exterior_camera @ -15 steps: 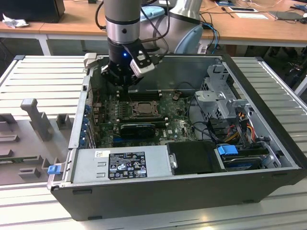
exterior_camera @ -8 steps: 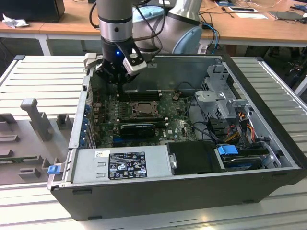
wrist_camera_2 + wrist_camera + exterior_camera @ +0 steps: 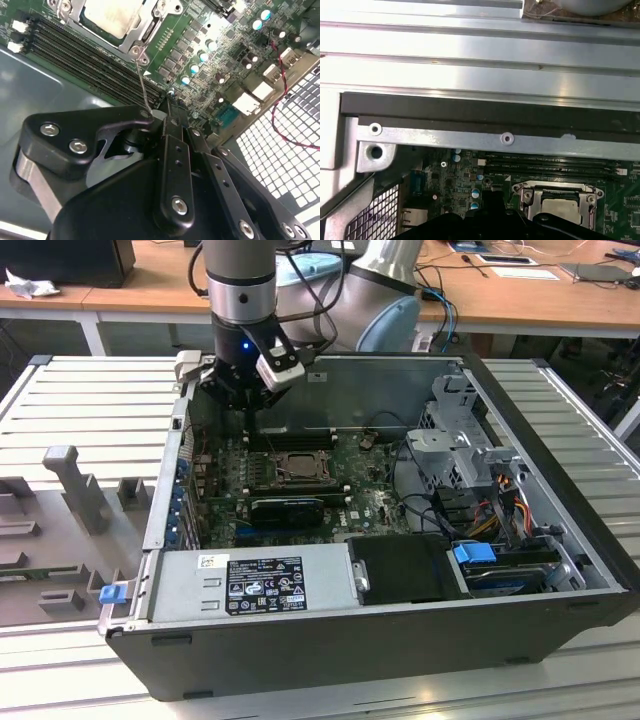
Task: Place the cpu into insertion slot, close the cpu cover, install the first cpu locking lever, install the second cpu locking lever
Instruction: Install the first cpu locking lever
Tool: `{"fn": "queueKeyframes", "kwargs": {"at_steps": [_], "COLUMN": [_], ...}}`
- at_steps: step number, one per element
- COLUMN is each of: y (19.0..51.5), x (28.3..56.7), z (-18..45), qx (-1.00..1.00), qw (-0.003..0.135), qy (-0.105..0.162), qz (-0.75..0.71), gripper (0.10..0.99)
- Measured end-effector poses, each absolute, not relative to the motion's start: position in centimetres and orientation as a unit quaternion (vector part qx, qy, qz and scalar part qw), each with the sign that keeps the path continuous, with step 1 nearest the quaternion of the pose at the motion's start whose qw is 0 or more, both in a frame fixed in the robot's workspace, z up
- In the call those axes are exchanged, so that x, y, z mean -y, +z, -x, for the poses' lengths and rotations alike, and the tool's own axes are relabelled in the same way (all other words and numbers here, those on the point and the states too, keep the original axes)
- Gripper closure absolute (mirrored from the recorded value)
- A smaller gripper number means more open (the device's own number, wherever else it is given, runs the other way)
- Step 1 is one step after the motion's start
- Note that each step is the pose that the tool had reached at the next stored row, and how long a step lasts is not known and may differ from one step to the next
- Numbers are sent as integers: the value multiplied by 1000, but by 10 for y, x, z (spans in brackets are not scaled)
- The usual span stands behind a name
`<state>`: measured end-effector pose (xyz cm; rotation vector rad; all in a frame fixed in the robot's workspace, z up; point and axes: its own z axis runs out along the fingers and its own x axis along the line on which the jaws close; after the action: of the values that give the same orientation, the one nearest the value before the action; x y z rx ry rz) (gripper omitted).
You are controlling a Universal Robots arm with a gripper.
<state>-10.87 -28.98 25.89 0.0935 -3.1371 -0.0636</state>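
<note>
cpu [image 3: 107,15] under cpu cover [image 3: 142,20] | memory slots [image 3: 90,60] beside | circuit board [image 3: 175,20] beneath

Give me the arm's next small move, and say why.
Probably ease the locking lever down flat: the cpu already lies under the closed cpu cover, while that thin wire lever appears to stand raised beside the gripper.

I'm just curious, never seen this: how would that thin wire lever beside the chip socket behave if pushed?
The lever is a thin wire, so it probably flexes and springs rather than staying rigid. Smooth and narrow, it might slip off the gripper beside its end. One end seems anchored by the cpu cover, so it likely swings instead of lifting away.
</note>
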Motion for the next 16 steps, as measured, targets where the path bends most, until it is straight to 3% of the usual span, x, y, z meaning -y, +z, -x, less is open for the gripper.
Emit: {"fn": "queueKeyframes", "kwargs": {"at_steps": [16], "y": [258], "x": [290], "z": [77], "qx": [999], "qw": [1], "qy": [-20], "qz": [-30], "gripper": [980]}}
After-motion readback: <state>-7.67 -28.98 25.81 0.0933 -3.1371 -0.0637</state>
